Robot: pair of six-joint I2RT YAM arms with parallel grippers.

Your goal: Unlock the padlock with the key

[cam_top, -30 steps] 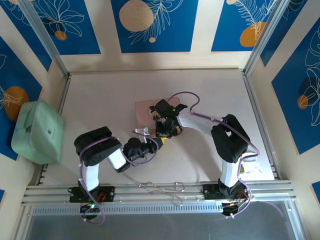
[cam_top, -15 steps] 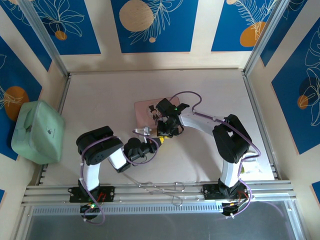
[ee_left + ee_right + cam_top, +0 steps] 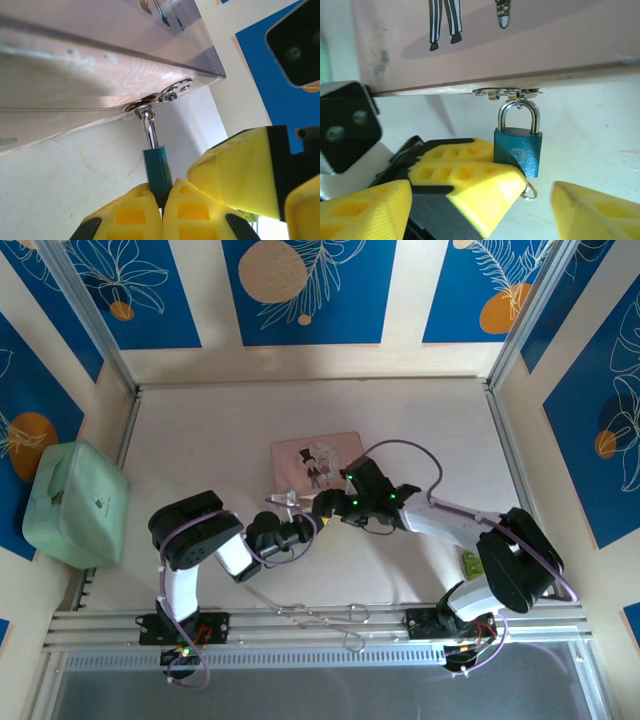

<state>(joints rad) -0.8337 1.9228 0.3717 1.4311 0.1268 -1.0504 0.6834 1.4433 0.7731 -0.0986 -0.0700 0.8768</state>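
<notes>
The left pincer (image 3: 162, 194) is pressing together on the lower end of the padlock (image 3: 156, 167), pinching its blue body across the broad faces. The right pincer (image 3: 480, 202) is standing spread, one finger out to each side of the lock, and seems to be gripping nothing. The padlock is hanging by its silver shackle (image 3: 518, 109) from the hasp (image 3: 506, 92) on the edge of the pink tin box (image 3: 485, 45), just off the box's wall and above the worktop (image 3: 592, 135). A thin wire ring (image 3: 532, 192) is showing at the end of the lock farthest from the box. Whether a key is sitting on it cannot be made out.

The step in hand looks like steadying the lock so the key can be worked. To do it well, the left pincer should be gripping firmly but not dragging the lock away from the box, since the shackle and hasp are slight and could bind or tip the tin. The right pincer should be coming in at the lock's far end, square to the keyway, closing on the key and not the ring, and turning without levering sideways.
</notes>
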